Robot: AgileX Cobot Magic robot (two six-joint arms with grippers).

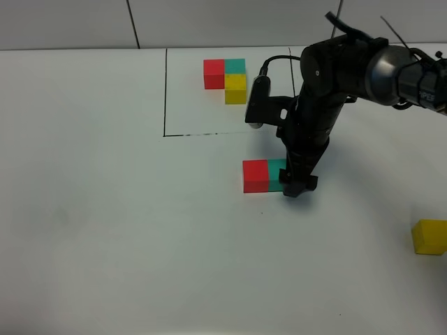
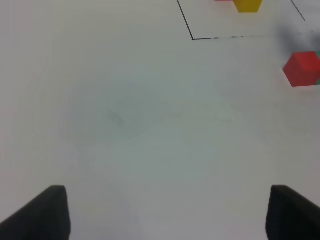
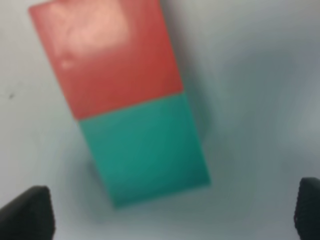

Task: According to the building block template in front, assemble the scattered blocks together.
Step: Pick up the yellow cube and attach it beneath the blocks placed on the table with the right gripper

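- Template (image 1: 227, 78): an L of red, teal and yellow, kept inside the drawn black frame at the far side of the bench (image 1: 105, 209).
- Red block (image 1: 255, 175) and teal block (image 1: 276, 171): set touching, just outside the frame.
- Yellow block (image 1: 429, 236): left well apart, near the right bench edge; judged the one piece unplaced.
- Right end effector (image 1: 293, 187): spread wide around the teal block, nothing gripped.
- Left end effector (image 2: 167, 210): held open, empty.
- Room: bare surface is found around the pair.

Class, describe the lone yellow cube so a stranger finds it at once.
On the white table, look far right, beyond the black arm. That yellow cube stands alone; the other yellow one is joined to a red cube and a teal cube inside black lines.
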